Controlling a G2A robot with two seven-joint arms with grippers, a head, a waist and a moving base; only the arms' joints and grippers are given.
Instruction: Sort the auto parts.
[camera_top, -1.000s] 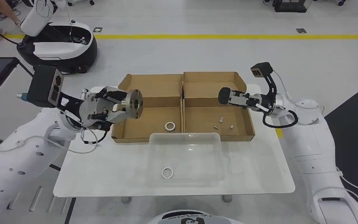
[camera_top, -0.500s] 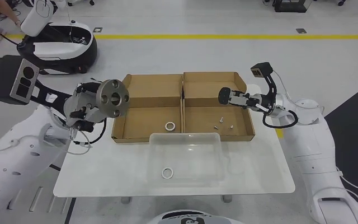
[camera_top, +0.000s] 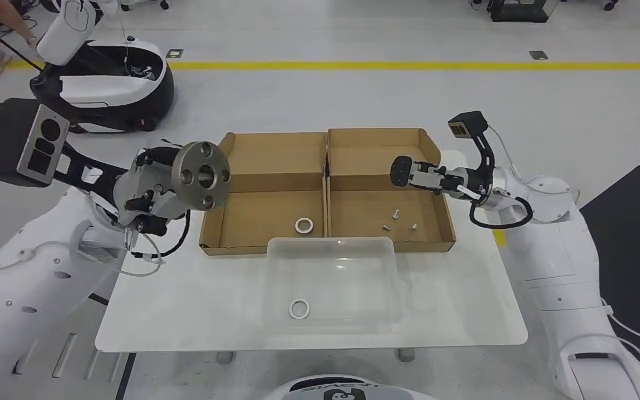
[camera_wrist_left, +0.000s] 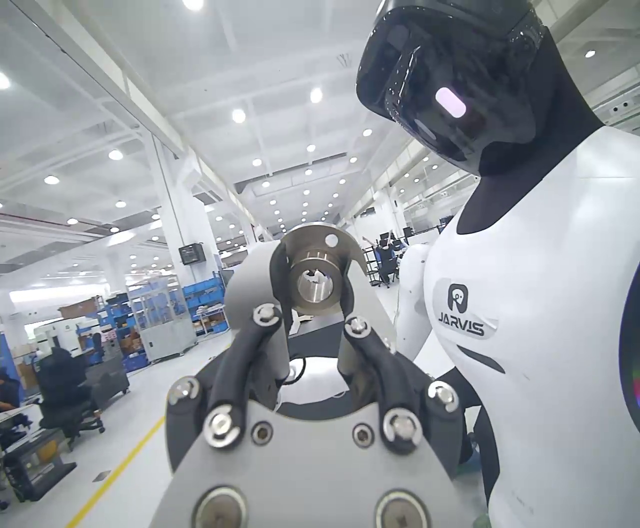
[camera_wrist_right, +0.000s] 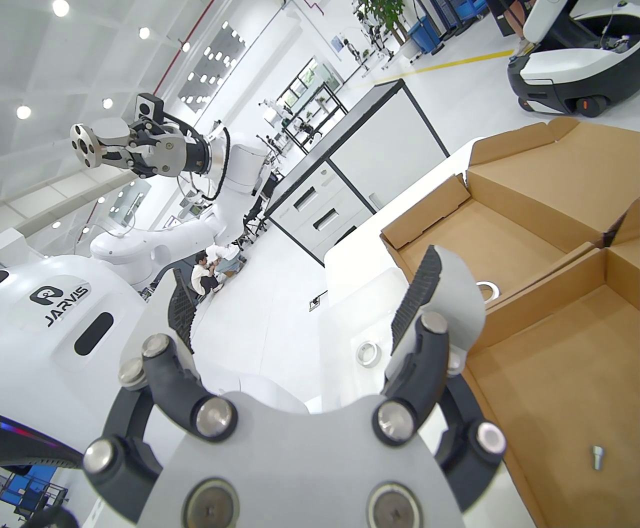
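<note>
**Left gripper clamped on flange, right gripper open and empty**

The left fingers (camera_wrist_left: 255, 285) are clamped on the neck of the metal flange (camera_wrist_left: 312, 287). The left gripper (camera_wrist_left: 314, 295) holds it raised off the table (camera_top: 480, 300), just beside the outer end of the left cardboard box (camera_top: 262, 160). The right gripper (camera_wrist_right: 305, 280) has its fingers apart with nothing between them, above the right cardboard box (camera_top: 375, 160). One ring (camera_top: 304, 225) lies in the left box and another ring (camera_top: 298, 308) in the clear tray (camera_top: 335, 245). Two bolts (camera_top: 397, 212) lie in the right box

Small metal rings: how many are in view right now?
2. One ring lies in the left cardboard box; the other ring lies in the clear tray. None looks hidden.
</note>
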